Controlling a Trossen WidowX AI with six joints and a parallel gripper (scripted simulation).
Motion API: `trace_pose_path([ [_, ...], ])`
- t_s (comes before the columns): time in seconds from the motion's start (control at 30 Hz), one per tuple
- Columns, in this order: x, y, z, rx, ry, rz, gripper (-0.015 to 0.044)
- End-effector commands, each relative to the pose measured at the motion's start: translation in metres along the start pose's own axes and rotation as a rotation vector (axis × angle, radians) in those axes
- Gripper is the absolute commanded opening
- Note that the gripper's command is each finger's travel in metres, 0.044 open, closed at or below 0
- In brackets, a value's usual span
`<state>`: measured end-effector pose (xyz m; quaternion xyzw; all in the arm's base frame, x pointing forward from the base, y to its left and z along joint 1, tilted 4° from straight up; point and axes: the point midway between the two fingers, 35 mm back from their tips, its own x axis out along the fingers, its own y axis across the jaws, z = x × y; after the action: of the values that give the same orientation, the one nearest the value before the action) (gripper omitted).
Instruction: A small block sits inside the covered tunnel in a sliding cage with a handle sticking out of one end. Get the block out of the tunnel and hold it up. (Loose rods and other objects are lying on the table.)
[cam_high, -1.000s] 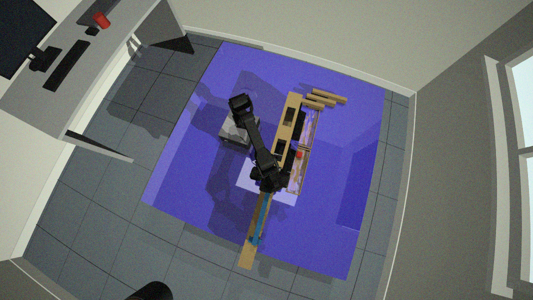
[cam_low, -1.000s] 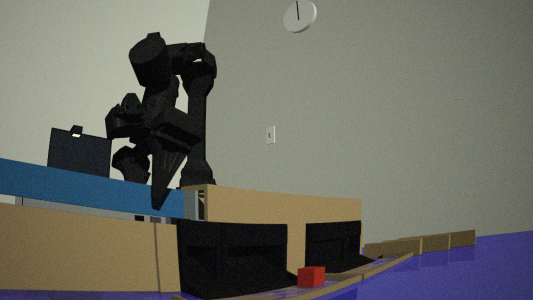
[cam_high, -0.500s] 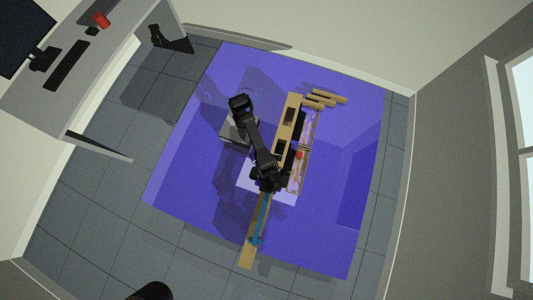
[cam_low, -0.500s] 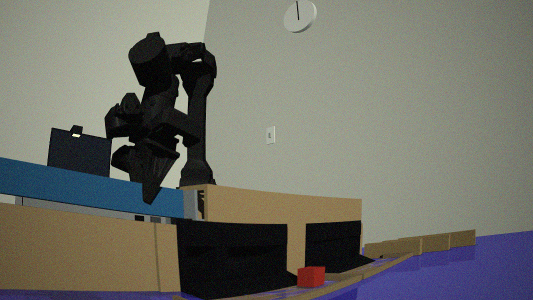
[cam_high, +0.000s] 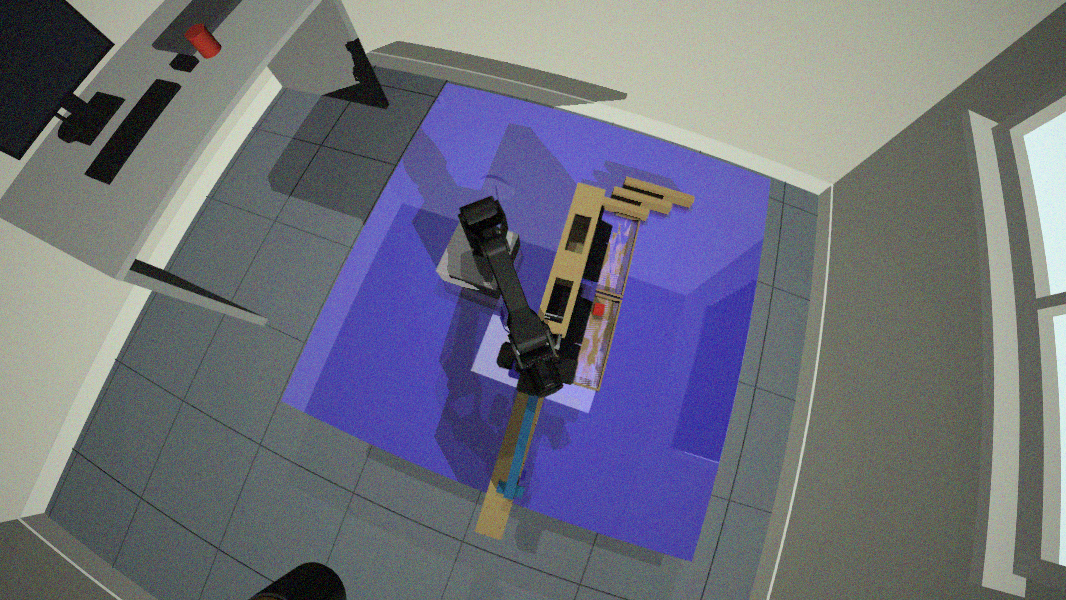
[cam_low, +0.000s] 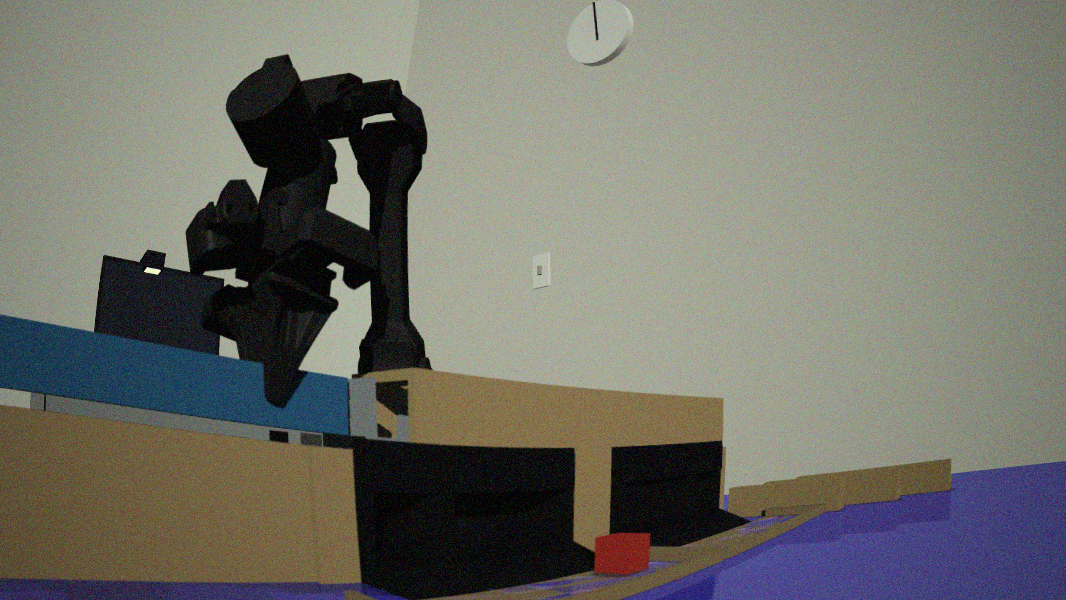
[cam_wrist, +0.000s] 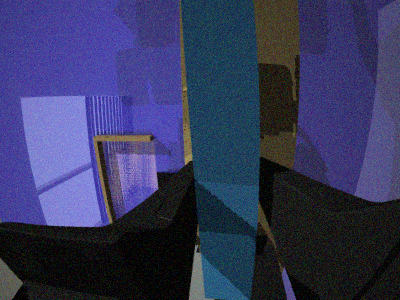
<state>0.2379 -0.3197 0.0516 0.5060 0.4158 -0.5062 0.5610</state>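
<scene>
Sighted small red block (cam_high: 598, 309) (cam_low: 622, 553) outside the covered wooden tunnel (cam_high: 565, 268) (cam_low: 507, 409), right of centre in the top view and at lower centre in the exterior view. Resting in the lower of two shallow wood-rimmed trays (cam_high: 610, 342) (cam_low: 671, 574) (cam_wrist: 122, 138), near its upper end; not lifted. Noted two openings in the tunnel's top and two dark openings along its side.

Found gripper (cam_high: 538, 376) (cam_low: 274, 372) (cam_wrist: 226, 166) clenched on blue handle bar (cam_high: 520, 447) (cam_low: 149, 357) (cam_wrist: 225, 100), with one finger on either side, apart from the block. Traced bar above wooden channel (cam_high: 490, 521) (cam_low: 149, 484) toward the bottom of the top view, with a crosspiece near its far end. Seen grey cage end (cam_low: 363, 406) at the tunnel mouth.

Recorded loose wooden rods (cam_high: 660, 191) (cam_low: 865, 484) side by side beyond the tunnel's upper end, on a blue surface (cam_high: 634, 462) (cam_low: 1007, 514). Observed red cylinder (cam_high: 202, 40) on the desk (cam_high: 59, 201) at upper left, near black keyboard (cam_high: 134, 132). Logged round clock (cam_low: 600, 32) high on the wall in the exterior view.
</scene>
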Motion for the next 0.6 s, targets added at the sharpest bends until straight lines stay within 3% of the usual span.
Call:
trace_pose_path([
  [0.0, 0.007, -0.002, 0.026, 0.022, -0.035, 0.009, 0.0],
  [0.23, 0.011, -0.004, 0.04, 0.023, -0.036, 0.008, 0.0],
  [0.57, -0.002, 0.002, 0.033, 0.013, -0.031, 0.014, 0.0263],
])
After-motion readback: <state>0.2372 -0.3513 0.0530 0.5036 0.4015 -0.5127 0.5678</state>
